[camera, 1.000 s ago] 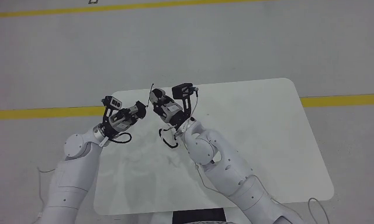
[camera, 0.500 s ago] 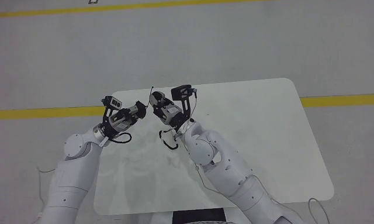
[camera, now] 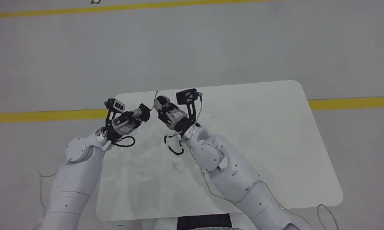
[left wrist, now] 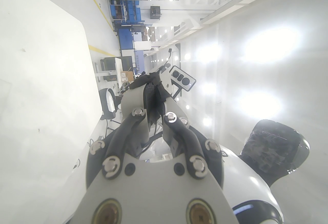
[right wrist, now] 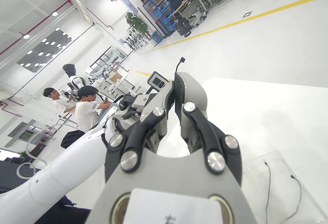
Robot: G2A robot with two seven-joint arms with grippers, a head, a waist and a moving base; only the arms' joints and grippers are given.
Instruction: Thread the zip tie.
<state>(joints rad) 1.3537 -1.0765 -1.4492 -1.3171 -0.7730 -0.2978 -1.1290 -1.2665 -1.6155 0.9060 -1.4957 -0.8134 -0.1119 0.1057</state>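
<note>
The right gripper is clamping the black zip tie, whose head is poking out just past its closed jaws. The left gripper is pressing its jaws together close opposite. Dark padding is hiding anything pinched there.

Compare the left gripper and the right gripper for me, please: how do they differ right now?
The right gripper is shut on the zip tie, whose head sticks out past its fingertips; the left gripper is shut too, but whether it holds anything I cannot tell. The left gripper's tips carry frayed black material; the right gripper's pads look ribbed and tidy. Both are raised over a far corner of the table, tips close together.
</note>
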